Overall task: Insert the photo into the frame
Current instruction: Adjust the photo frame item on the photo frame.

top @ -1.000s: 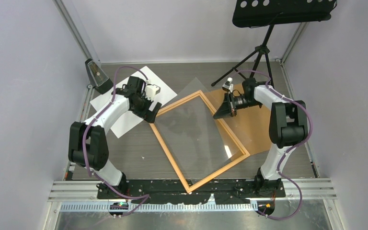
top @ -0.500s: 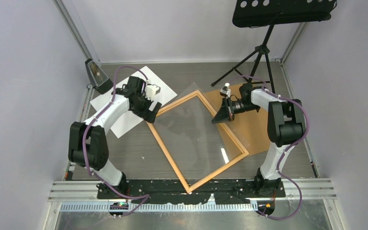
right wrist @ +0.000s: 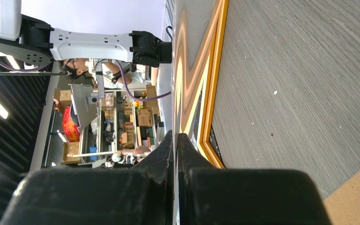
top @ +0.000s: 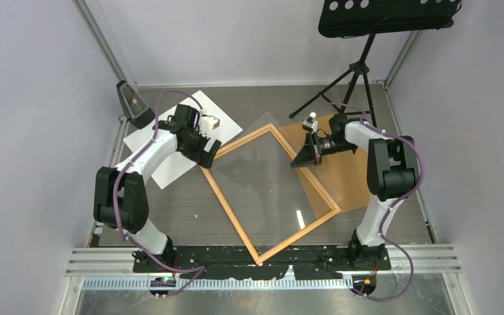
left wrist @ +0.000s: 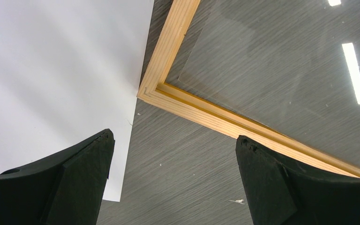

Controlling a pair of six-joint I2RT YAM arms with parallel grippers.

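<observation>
The orange wooden frame (top: 232, 213) lies flat on the table, turned like a diamond. The photo (top: 174, 167) lies white side up to its left, one edge touching the frame's left corner (left wrist: 146, 91). Just above that corner and the paper's edge hangs my left gripper (top: 205, 157), its jaws wide open (left wrist: 173, 140) with only bare table between them. My right gripper (top: 295, 163) is shut on the edge of a clear sheet (top: 269, 177), which slants over the frame's opening. In the right wrist view the jaws (right wrist: 174, 136) pinch the sheet edge-on.
A brown backing board (top: 354, 177) lies on the table right of the frame, under my right arm. A black music stand (top: 361, 65) rises at the back right. A small dark wedge-shaped object (top: 131, 102) stands at the back left. Walls close in on both sides.
My right wrist has hardly moved, and the clear sheet is about where it was over the frame. The left arm has not moved.
</observation>
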